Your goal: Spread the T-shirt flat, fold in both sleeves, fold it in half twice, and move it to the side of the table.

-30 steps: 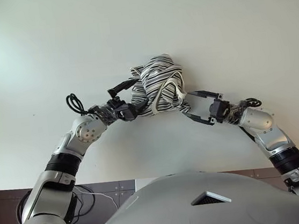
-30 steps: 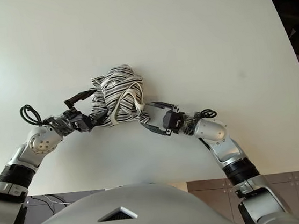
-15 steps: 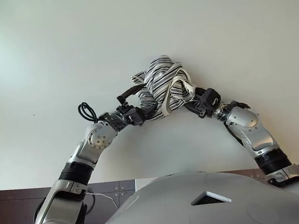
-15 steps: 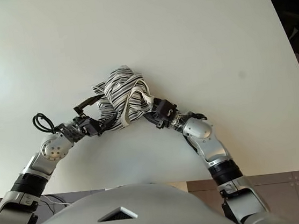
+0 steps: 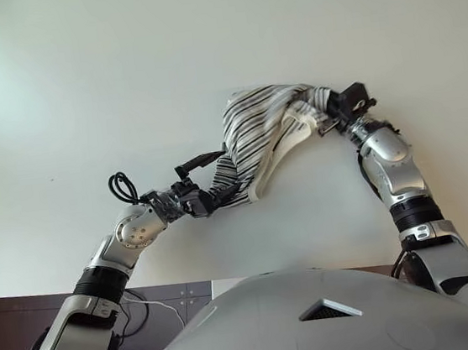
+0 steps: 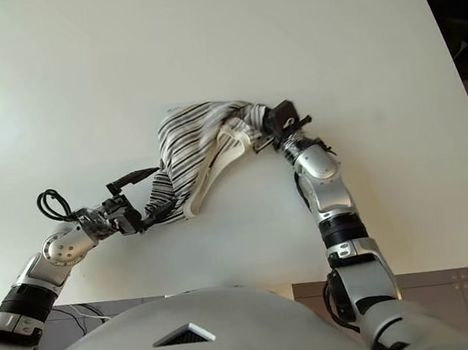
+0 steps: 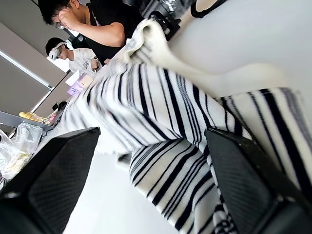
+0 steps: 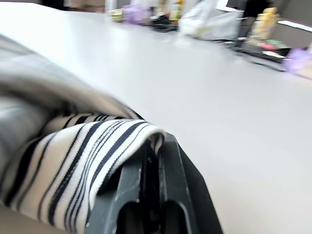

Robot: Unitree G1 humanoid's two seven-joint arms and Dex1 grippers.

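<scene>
My right gripper [image 5: 327, 114] pinches the T-shirt [image 5: 251, 135], my left gripper [image 5: 221, 176] gapes around its hem, so pulling may drag it bunched.

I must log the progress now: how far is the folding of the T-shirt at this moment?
Nothing is finished yet. The T-shirt is bunched on the table, not flat, with no sleeve folded. In hand: the right gripper is shut on one end, and the left gripper stands open around the other. Remaining: spreading, both sleeves, two halvings, moving aside.
</scene>
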